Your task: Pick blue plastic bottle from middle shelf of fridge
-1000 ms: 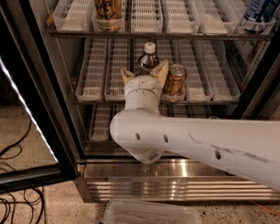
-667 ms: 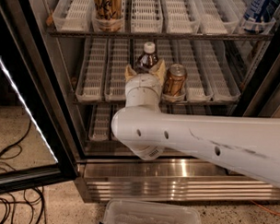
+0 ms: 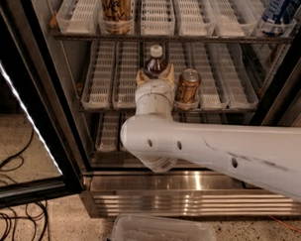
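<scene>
gripper reaches into the fridge at the front of the middle shelf. blue plastic bottle stands upright right at its tip; clenched or loose, i can't tell. gold can just beside it.

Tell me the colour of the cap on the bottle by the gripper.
White cap, camera view; the gripper is right at the blue plastic bottle.

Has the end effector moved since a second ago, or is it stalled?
Yes. Measured against the gold can, the end effector has edged up the picture, further onto the middle shelf toward the blue plastic bottle.
</scene>
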